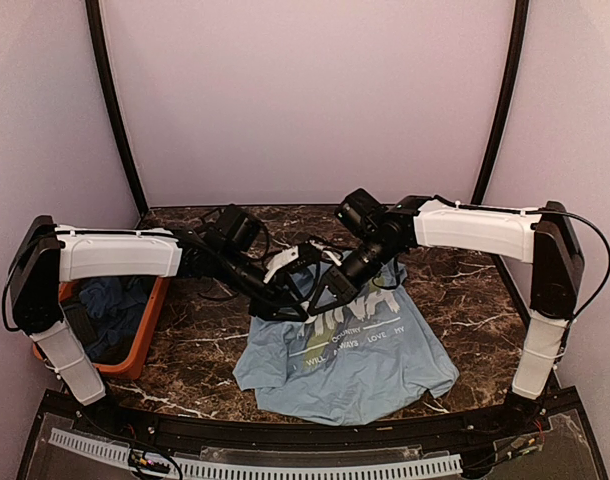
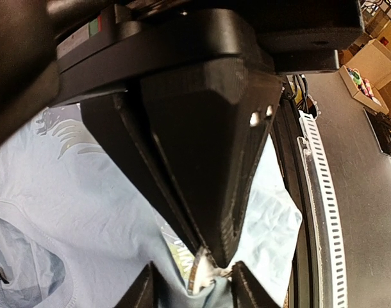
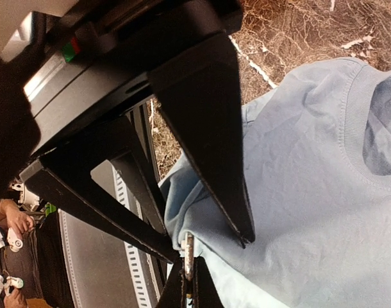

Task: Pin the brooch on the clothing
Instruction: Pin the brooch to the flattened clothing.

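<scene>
The clothing [image 1: 355, 360], a light blue T-shirt with white lettering, lies spread on the marble table, collar away from me. Both grippers meet over its upper left part. My right gripper [image 3: 189, 266] is shut on the brooch [image 3: 188, 251], a small metal disc seen edge-on and pressed against a raised fold of the shirt [image 3: 324, 192]. My left gripper [image 2: 193, 276] faces it, jaws apart, straddling that fold of the shirt [image 2: 67, 192]. In the left wrist view the brooch [image 2: 200, 269] sits at the right gripper's [image 2: 216, 262] tips. In the top view the left gripper [image 1: 290, 310] and right gripper [image 1: 320, 298] hide the brooch.
An orange bin [image 1: 145, 345] holding darker blue garments [image 1: 115, 305] stands at the left edge of the table [image 1: 185, 340]. The small white pieces [image 1: 280, 265] and black cables at the grippers are part of the arms. A black rail with a white perforated strip [image 1: 285, 467] runs along the near edge.
</scene>
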Robot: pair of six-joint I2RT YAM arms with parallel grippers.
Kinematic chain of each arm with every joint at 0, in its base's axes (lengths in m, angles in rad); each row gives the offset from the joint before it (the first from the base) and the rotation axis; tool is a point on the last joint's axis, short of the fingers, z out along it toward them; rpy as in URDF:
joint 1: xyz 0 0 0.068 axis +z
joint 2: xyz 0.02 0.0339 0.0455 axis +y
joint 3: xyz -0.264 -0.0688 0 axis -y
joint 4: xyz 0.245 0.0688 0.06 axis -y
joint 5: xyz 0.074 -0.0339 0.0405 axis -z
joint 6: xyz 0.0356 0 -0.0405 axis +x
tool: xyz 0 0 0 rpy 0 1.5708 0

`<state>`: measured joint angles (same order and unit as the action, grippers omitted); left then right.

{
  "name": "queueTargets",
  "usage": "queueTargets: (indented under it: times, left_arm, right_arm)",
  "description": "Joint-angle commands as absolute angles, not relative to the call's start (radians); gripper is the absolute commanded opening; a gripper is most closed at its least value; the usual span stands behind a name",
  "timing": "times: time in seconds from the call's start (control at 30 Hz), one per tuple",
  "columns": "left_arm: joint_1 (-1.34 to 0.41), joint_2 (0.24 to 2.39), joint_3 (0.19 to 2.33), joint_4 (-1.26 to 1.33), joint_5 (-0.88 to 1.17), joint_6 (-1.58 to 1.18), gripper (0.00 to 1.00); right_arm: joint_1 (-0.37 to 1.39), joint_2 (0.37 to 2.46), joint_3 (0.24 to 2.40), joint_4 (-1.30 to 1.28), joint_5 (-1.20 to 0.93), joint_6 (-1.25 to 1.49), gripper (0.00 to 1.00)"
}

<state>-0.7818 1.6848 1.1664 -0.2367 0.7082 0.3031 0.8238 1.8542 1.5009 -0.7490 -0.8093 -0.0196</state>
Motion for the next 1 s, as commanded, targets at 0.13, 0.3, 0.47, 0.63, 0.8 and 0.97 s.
queueTargets:
  times: [0.13,0.3,0.47,0.63,0.8,0.97]
  left_arm:
    - [-0.773,1.692,1.169,-0.220,0.603,0.292,0.36]
    - [-0.772,1.690,1.169,-0.222,0.598,0.295,0.29]
    - [-0.772,1.682,1.167,-0.224,0.612,0.302,0.30]
    - [-0.771,1.681,1.166,-0.225,0.646,0.307,0.15]
    - [-0.770,1.684,1.168,-0.228,0.706,0.308,0.43]
    - [-0.770,1.677,1.165,-0.232,0.755,0.318,0.52]
  right_arm:
    - [0.844,1.813,1.506,-0.696,-0.975,-0.026,0.00]
    - [0.843,1.809,1.502,-0.699,-0.971,-0.027,0.00]
    - [0.842,1.808,1.493,-0.700,-0.967,-0.029,0.00]
    - [0.842,1.809,1.491,-0.713,-0.954,-0.043,0.00]
    - [0.839,1.811,1.494,-0.719,-0.941,-0.052,0.00]
    - [0.832,1.812,1.496,-0.718,-0.935,-0.048,0.00]
